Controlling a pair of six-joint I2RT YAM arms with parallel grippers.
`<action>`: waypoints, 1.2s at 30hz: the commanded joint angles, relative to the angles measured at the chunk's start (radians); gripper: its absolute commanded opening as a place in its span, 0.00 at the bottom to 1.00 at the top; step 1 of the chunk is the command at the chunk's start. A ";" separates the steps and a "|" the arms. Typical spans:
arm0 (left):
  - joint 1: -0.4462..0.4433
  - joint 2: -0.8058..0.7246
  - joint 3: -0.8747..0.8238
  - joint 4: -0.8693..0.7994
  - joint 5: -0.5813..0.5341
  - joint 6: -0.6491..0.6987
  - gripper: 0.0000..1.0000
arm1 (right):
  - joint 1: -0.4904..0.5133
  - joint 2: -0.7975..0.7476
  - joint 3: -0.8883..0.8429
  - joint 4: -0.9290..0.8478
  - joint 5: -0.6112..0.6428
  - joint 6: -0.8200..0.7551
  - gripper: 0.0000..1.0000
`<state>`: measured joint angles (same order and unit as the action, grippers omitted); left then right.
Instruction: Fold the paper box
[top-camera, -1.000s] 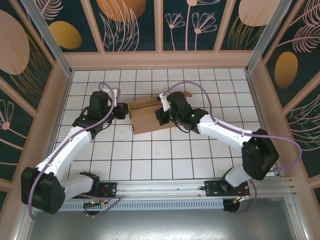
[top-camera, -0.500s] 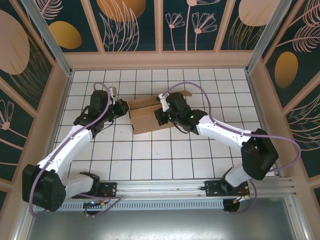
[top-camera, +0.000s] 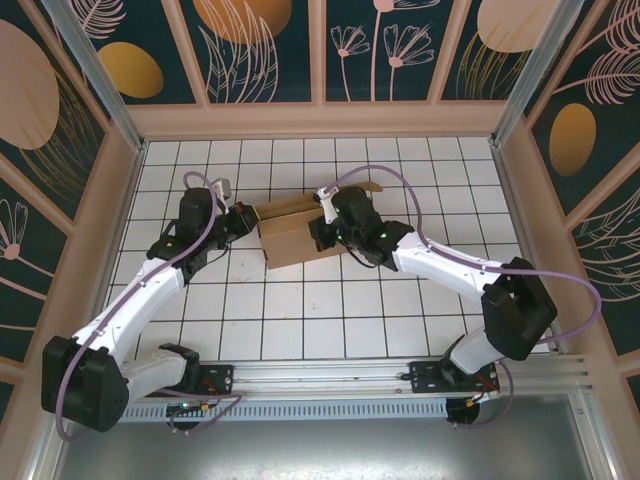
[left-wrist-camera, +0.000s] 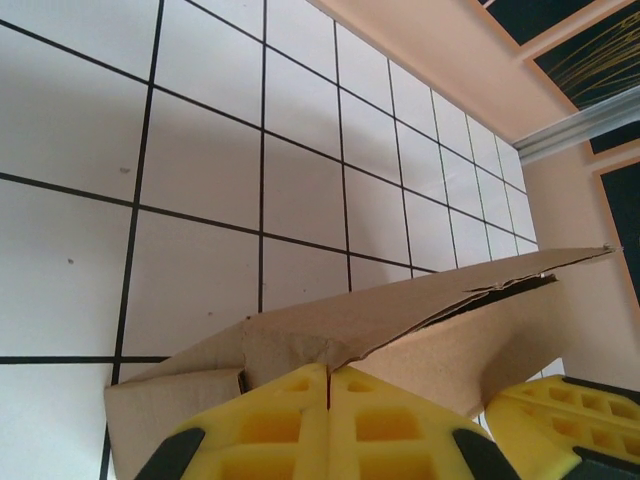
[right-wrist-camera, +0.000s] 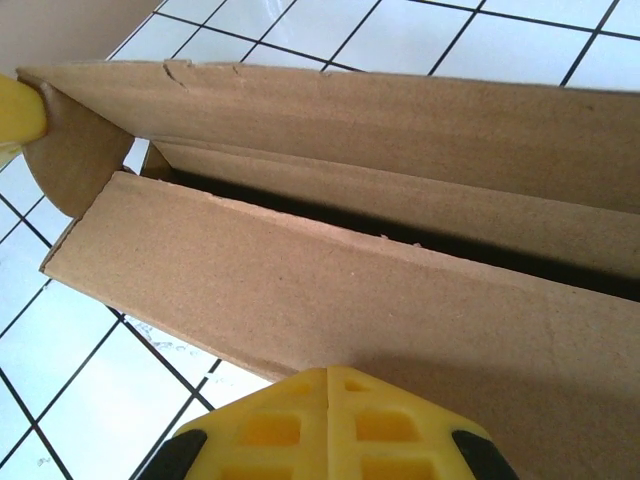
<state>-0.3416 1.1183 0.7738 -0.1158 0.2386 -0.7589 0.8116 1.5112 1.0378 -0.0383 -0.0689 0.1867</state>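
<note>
The paper box (top-camera: 290, 232) is brown corrugated cardboard, partly folded, lying at the middle of the tiled table between both arms. My left gripper (top-camera: 250, 219) is shut, and its yellow tips (left-wrist-camera: 328, 372) press against the crumpled left end flap of the box (left-wrist-camera: 430, 330) with nothing between them. My right gripper (top-camera: 318, 234) is shut too, its tips (right-wrist-camera: 327, 375) resting on the long front wall of the box (right-wrist-camera: 330, 290). Behind that wall a dark slot runs along the box, with a second wall standing beyond it. A yellow finger (right-wrist-camera: 15, 112) of the left gripper shows at the box's far end.
The white tiled table (top-camera: 300, 310) has free room in front of the box and to both sides. Beige walls (top-camera: 320, 120) close it in at the back and sides. A metal rail (top-camera: 330, 375) with the arm bases runs along the near edge.
The left wrist has turned slightly while its tips stay at the box's left end. The box and the right arm have barely moved.
</note>
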 joint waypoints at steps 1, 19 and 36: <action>-0.020 -0.015 -0.055 -0.074 0.035 -0.021 0.00 | 0.018 0.017 -0.042 -0.078 0.007 0.005 0.04; -0.023 0.023 -0.013 -0.093 -0.024 0.042 0.00 | -0.218 -0.249 0.118 -0.248 -0.172 -0.187 0.29; -0.029 0.003 -0.011 -0.111 -0.022 0.095 0.00 | -0.769 -0.426 -0.275 0.197 -0.795 -0.979 0.36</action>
<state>-0.3607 1.1152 0.7689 -0.1234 0.2188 -0.6899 0.0574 1.0348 0.7425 0.0727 -0.6067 -0.6796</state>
